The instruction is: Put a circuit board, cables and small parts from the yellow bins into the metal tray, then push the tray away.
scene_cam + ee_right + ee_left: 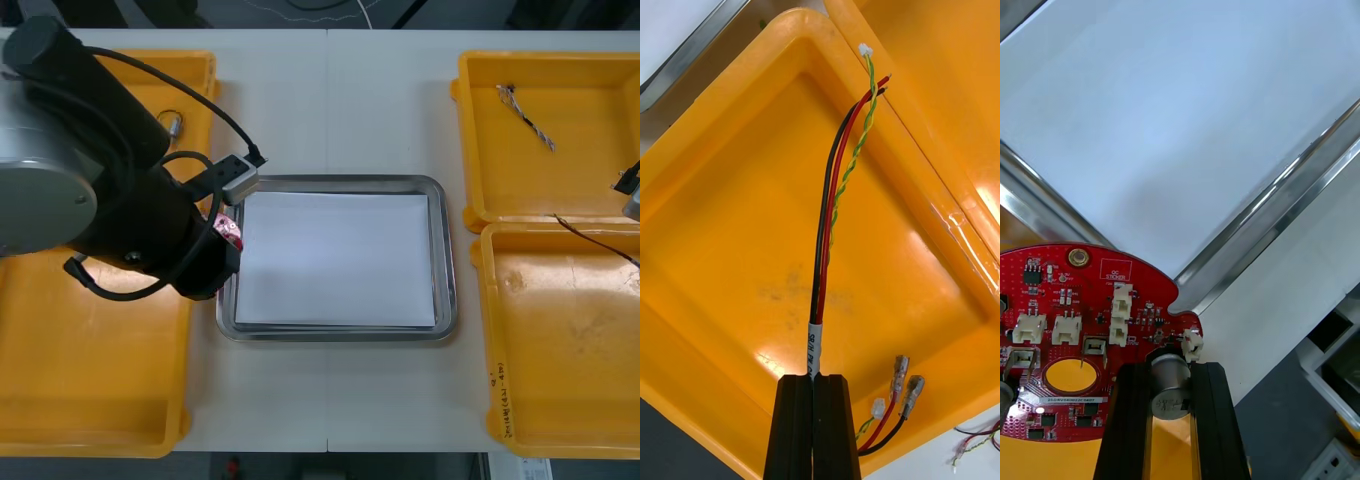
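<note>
The left gripper (1171,373) is at the left rim of the tray (447,262), reaching over from the left-hand bins. Its two fingers stand apart by the width of a small round metal can on a red circuit board (1075,330) and are clamped on that can. The board lies flat, partly over the tray's shiny rim and partly over the yellow bin beside it; I cannot tell whether it touches the rim. The tray is white inside and sits in the middle of the bench (330,400), between the bins.

The right gripper (818,380) is over the bins on the right side, with its fingers pressed close together on a cable bundle (827,225): a red wire, a black wire and a twisted yellow-green pair. The bundle runs on from the fingers across a yellow bin, and its free end reaches the rim where two bins meet.

A twisted cable (525,118) lies alone in the far right bin (590,160). Small metal parts (172,122) sit in the far left bin (205,70), just beside the left arm.
</note>
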`<state>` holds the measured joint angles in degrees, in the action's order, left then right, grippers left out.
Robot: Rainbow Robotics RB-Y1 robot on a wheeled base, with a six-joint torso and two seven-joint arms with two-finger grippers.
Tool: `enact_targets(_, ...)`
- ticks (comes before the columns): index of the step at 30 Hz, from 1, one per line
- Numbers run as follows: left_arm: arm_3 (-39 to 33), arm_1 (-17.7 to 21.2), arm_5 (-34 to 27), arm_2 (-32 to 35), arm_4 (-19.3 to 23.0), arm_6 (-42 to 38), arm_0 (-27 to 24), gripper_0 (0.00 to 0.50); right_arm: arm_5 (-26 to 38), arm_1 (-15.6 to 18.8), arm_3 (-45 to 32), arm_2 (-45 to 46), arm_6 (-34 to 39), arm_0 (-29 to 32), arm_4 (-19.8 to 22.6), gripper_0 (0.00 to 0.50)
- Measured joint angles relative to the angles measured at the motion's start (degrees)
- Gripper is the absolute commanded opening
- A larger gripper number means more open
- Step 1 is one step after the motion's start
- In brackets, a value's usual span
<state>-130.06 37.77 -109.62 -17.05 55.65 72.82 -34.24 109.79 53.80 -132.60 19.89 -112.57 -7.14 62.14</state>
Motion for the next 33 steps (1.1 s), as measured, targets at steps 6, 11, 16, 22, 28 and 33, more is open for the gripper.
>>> enact_targets(6, 5.25, -3.49, 0.0, -4.89, -2.41, -1.26, -3.88, 0.001, 0.0, 0.0, 0.0, 0.0, 0.0, -0.05, 0.0, 0.0)
enact_targets(11, 9.79, -5.19, 0.25, -9.99, -3.97, -1.26, -6.62, 0.0, 0.0, 0.01, -0.01, -0.01, 0.0, -0.07, -0.02, 0.0)
enact_targets(16, 14.25, -5.33, 4.35, -14.63, -4.32, -1.26, -8.32, 0.001, 0.0, 0.01, -0.01, -0.01, 0.0, -0.08, -0.11, 0.0)
enact_targets(22, 19.37, -5.99, 7.73, -18.67, -4.42, -1.26, -10.32, 0.0, 0.0, 0.01, -0.01, -0.01, 0.0, -0.11, -0.34, 0.0)
enact_targets(28, 23.38, -6.26, 12.88, -22.73, -5.11, -1.26, -11.08, 0.001, 0.0, 0.01, -0.02, -0.01, 0.03, -0.12, -0.83, 0.0)
enact_targets(33, 26.45, -6.3, 16.86, -26.05, -5.33, -1.26, -11.7, 0.001, 0.0, 0.01, -0.02, -0.01, 0.13, -0.12, -0.94, 0.0)
